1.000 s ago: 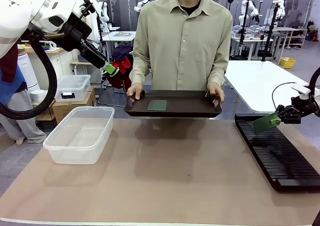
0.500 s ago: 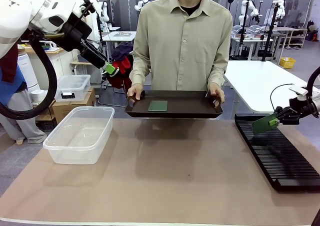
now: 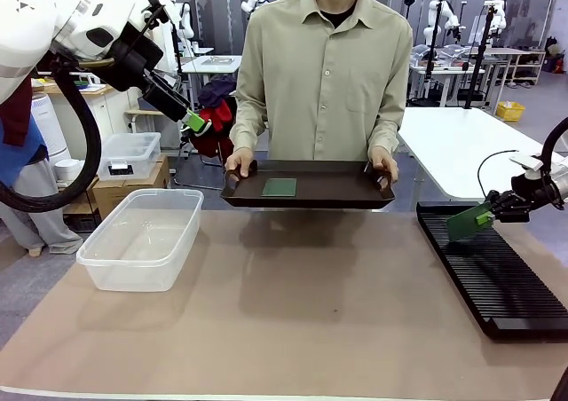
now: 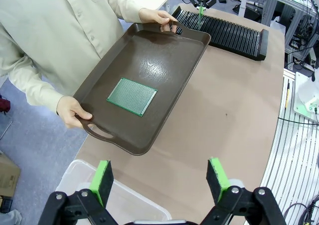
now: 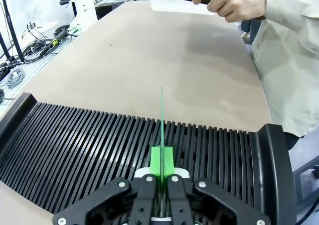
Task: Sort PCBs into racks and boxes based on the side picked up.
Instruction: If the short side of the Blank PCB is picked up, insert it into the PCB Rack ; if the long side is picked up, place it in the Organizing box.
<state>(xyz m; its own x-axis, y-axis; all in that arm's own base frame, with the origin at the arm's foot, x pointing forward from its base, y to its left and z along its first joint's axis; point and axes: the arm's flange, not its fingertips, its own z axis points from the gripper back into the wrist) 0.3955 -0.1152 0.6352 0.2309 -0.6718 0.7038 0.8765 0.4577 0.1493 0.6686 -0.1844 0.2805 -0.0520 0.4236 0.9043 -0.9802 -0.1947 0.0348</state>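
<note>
The big brown counter [image 3: 293,321] is carrying a clear box [image 3: 133,272] on the left and a long black rack [image 3: 497,281] on the right. A person [image 3: 324,73] is standing at the far side, holding a dark tray [image 3: 342,186] by its handles with both hands. One green board [image 3: 280,187] is lying flat in the tray. The right tool [image 3: 486,213] is pinching the other green board [image 3: 463,221] by its edge, holding it just over the far end of the rack. The left tool [image 3: 197,122] is hanging high up on the left, its fingers spread wide and empty.
</note>
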